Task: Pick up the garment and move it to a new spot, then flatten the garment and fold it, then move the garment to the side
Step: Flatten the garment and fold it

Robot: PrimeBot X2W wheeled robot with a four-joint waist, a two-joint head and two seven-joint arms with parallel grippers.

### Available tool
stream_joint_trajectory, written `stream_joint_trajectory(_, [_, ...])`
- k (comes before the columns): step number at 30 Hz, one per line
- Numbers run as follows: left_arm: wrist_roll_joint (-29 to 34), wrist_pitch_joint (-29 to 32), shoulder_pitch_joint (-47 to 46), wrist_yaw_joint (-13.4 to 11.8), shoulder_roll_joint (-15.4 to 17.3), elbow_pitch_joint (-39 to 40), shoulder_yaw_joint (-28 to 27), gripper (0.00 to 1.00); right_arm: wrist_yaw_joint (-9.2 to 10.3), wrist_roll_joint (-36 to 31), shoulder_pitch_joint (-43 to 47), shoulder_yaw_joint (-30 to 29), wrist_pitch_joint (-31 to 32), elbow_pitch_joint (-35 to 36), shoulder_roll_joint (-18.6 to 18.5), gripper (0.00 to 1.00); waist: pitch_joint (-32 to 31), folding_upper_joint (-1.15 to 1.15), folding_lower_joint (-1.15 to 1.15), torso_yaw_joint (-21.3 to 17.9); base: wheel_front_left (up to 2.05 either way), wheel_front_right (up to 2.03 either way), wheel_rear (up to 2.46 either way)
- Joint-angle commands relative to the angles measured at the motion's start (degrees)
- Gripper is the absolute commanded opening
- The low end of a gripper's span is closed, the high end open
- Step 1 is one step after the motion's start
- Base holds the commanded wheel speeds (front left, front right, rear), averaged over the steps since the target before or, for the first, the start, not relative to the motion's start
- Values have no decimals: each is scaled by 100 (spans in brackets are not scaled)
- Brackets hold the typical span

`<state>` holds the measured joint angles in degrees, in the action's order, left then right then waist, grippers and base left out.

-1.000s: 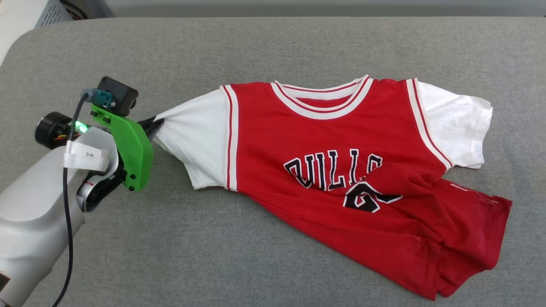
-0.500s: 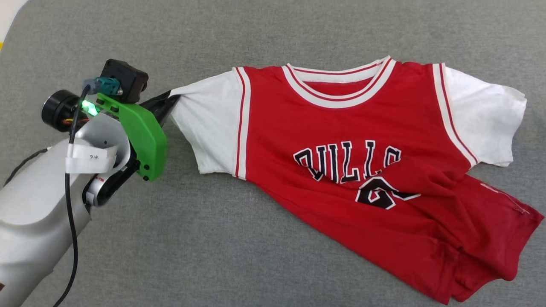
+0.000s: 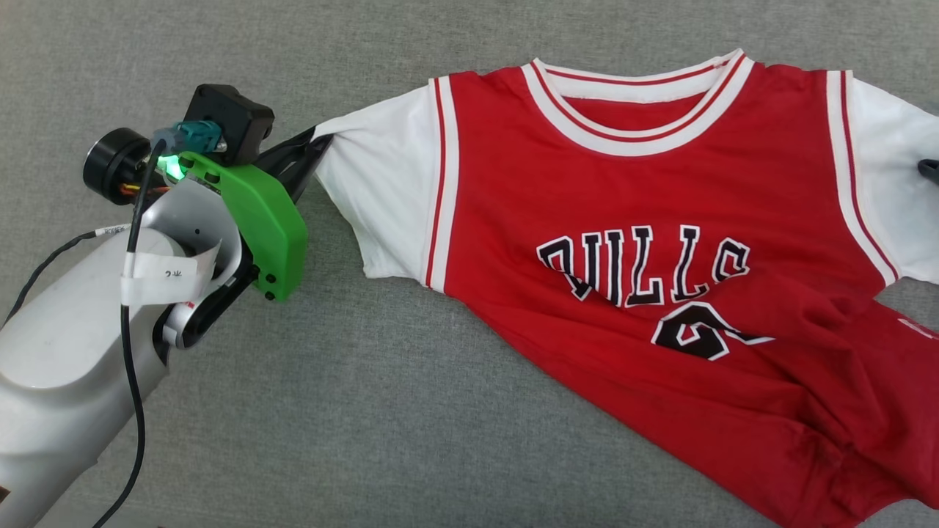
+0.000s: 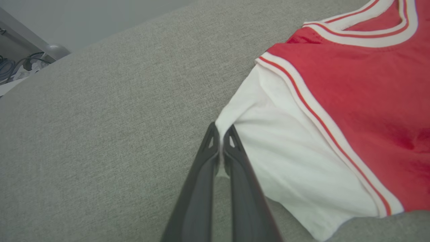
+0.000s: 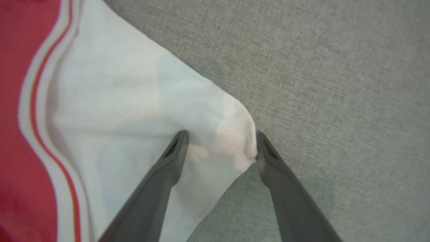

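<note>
We see the garment [image 3: 587, 191], a red jersey with white short sleeves, lying front-up on a grey fabric surface [image 3: 330, 403]. Its collar [image 3: 638, 117] points away from the robot. Its long axis slants from there down to the rumpled hem [image 3: 807, 469] at the lower right of the head view. The black lettering [image 3: 645, 268] reads upright to the robot, and the number beneath it is partly lost in creases.

The robot's pale forearm [image 3: 51, 367] rises from the lower left corner and angles up and to the right, with a green bracket [image 3: 268, 227] at the wrist. The left gripper [image 4: 220, 131] is clenched on the outer tip of the left-hand sleeve [image 3: 381, 198], drawing it to a point.

At the far side, the right gripper [image 5: 220, 143] stands spread wide. It straddles the corner of the right-hand sleeve [image 5: 134, 101], with one finger over the white cloth and the other at the sleeve's edge.
</note>
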<state>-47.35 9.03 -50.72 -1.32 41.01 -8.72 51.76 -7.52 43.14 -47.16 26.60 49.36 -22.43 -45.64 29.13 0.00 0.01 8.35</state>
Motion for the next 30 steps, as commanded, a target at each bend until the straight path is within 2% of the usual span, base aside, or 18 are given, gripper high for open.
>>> stream_joint_trajectory(1, [90, -38, -111, -49, -2, 8, 2, 0, 3, 62, 239, 218, 16, -162, 95, 100, 41, 0, -1, 43, 0, 0, 0])
stream_joint_trajectory(4, [76, -39, -93, -56, 15, 4, 5, 0, 3, 223, 404, 460, -32, -273, 84, 100, 21, 0, -1, 18, 0, 0, 0])
stream_joint_trajectory(5, [73, -38, -84, -59, 32, 2, 6, 0, 3, 272, 423, 523, -65, -284, 77, 82, 14, 0, -1, -1, 0, 0, 0])
stream_joint_trajectory(6, [69, -36, -77, -60, 43, 0, 7, 0, 3, 308, 423, 562, -98, -294, 67, 22, 8, 0, -1, -16, 0, 0, 0])
stream_joint_trajectory(7, [58, -32, -66, -56, 51, -5, 10, 0, 3, 339, 409, 592, -149, -298, 59, 0, -4, 0, -1, -33, 0, 0, 0])
stream_joint_trajectory(13, [24, -79, -12, -44, 53, -111, 23, 0, 3, 395, 61, 513, -997, -219, 54, 0, -235, 0, -1, -144, 0, 0, 0])
stream_joint_trajectory(20, [153, -421, -69, -75, 70, -93, -55, 0, 3, 325, -99, 429, -2165, 67, -129, 0, -861, 0, -1, -290, 0, 0, 0])
stream_joint_trajectory(30, [504, -1030, -310, -427, 291, 539, -399, 0, 3, 189, 11, -143, -3399, 777, -371, 0, -1576, 0, -1, -493, 0, 0, 0])
